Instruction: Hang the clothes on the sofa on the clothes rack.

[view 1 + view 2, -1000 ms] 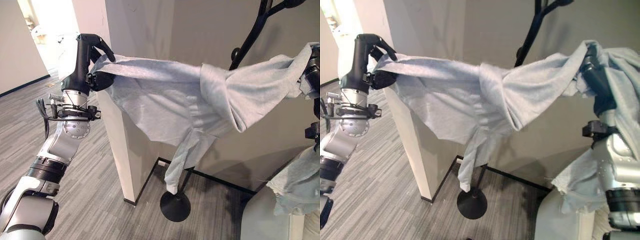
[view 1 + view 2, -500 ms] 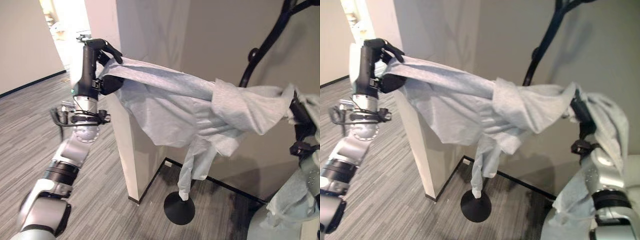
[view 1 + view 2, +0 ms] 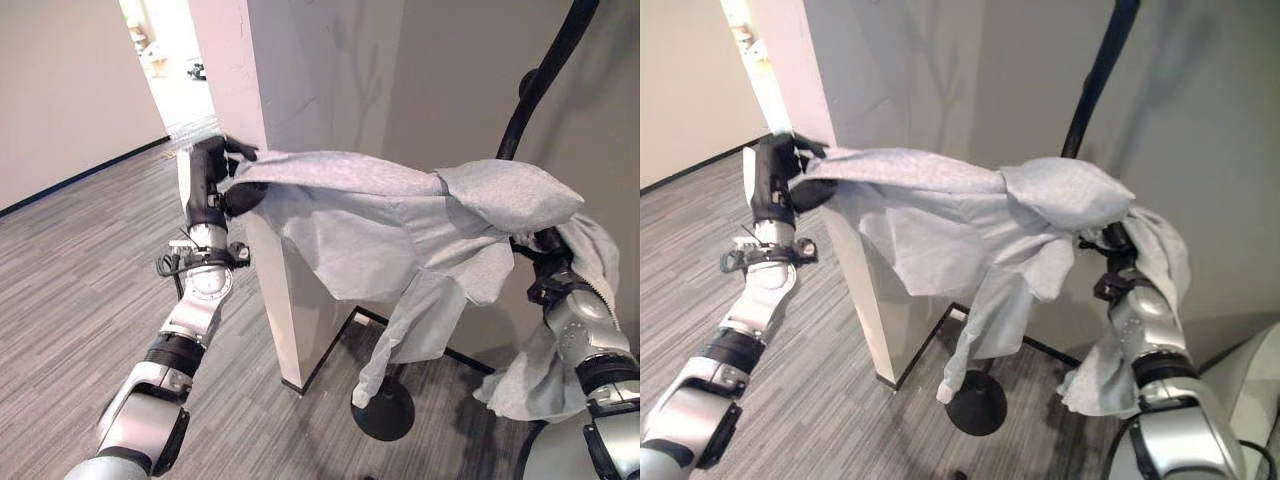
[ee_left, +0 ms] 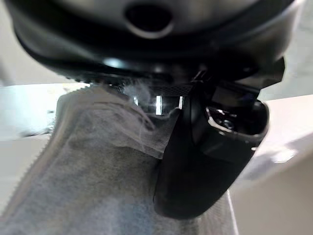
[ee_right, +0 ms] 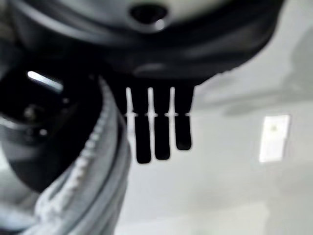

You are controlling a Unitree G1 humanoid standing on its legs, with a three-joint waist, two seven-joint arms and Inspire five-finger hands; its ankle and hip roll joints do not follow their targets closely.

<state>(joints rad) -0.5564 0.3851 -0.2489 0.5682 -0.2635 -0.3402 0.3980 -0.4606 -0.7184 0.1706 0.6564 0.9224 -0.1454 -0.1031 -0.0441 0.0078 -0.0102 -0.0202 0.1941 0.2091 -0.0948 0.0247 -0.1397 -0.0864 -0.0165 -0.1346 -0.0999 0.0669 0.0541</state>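
1. The left robot hand (image 3: pixel 222 178) is raised beside the pale pillar (image 3: pixel 265 110). In the left wrist view its thumb (image 4: pixel 205 156) and the fingers above it are curled onto one edge of the grey garment (image 3: pixel 400 215), so it is grasping the cloth. Judged from this, that pinch should hold firm; a slip here would drop the whole span.

2. To the right of that robot hand the garment stretches across the gap in mid-air, with one sleeve (image 3: pixel 405 335) drooping toward the round base (image 3: pixel 383 408) of the clothes rack (image 3: pixel 545 80). The sleeve could catch on the pole, so the cloth is best lifted clear above the hooks before it is lowered.

3. The rack's black pole rises behind the garment's bunched right end. The collar or shoulder should go over a hook, not just against the pole.

4. The right robot hand (image 3: pixel 1118 240) sits under the right end, with cloth draped over it and down the forearm. In the right wrist view its fingers (image 5: pixel 154 134) extend straight past a fold of the cloth beside the palm, but the hand is closed and gripping the fabric. It should guide that end onto the hook before the left lets go.
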